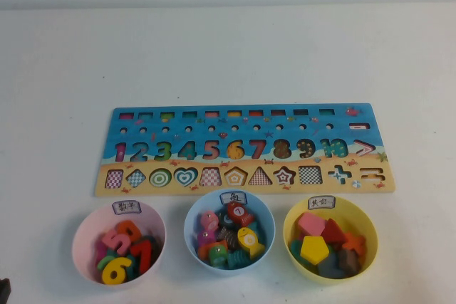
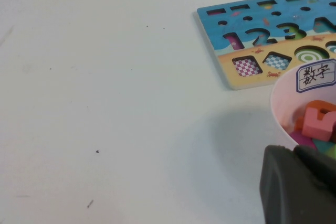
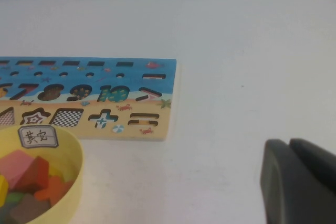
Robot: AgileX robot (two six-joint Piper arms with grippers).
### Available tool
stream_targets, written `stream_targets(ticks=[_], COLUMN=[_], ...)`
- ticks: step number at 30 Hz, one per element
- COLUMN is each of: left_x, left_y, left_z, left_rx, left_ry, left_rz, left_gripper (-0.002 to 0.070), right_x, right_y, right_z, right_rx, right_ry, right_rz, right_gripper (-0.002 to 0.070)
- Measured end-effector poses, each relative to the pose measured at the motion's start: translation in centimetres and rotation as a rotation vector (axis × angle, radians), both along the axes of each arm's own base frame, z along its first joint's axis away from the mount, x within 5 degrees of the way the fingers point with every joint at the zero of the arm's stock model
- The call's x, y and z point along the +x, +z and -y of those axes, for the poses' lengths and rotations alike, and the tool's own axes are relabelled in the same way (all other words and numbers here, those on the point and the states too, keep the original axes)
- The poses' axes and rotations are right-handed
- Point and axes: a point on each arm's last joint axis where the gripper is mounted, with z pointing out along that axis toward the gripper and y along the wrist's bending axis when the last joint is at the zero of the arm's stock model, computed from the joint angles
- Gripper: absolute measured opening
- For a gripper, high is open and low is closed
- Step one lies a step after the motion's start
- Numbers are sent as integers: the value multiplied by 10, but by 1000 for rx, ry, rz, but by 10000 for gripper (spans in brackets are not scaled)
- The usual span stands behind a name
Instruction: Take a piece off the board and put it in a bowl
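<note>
The board (image 1: pixel 214 115) lies mid-table, blue above and sandy below; its shape cut-outs show only patterned bottoms. The red triangle piece (image 1: pixel 333 231) lies inside the yellow bowl (image 1: pixel 293 221) at front right, among several other shape blocks. It also shows in the right wrist view (image 3: pixel 32 174), with the bowl (image 3: pixel 73 156) and the board (image 3: pixel 163 114). My right gripper (image 3: pixel 289 142) is shut and empty, low over bare table to the right of the yellow bowl. My left gripper (image 2: pixel 293 150) is shut and empty beside the pink bowl (image 2: pixel 278 111); the board's left end (image 2: pixel 210 30) is beyond it.
The pink bowl (image 1: pixel 84 229) at front left holds number pieces. A light blue bowl (image 1: pixel 194 220) in the middle holds mixed pieces. The three bowls stand in a row just in front of the board. White table stretches behind the board.
</note>
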Motion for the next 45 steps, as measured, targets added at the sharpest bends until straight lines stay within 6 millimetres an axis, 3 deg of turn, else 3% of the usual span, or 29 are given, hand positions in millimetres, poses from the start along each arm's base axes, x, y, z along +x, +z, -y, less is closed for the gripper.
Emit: stream_targets(ticks=[16, 25, 45], left_x=[0, 0, 0], left_y=[0, 0, 0], left_z=[0, 0, 0], left_rx=[0, 0, 0], left_ry=[0, 0, 0], left_rz=[0, 0, 0], left_gripper=[-5, -4, -5], right_x=[2, 0, -1], right_y=[-6, -17, -18], right_z=[0, -2, -3], right_rx=[1, -63, -28], right_ry=[0, 33, 43], right_rz=[40, -75, -88], right_gripper=[-17, -17, -17])
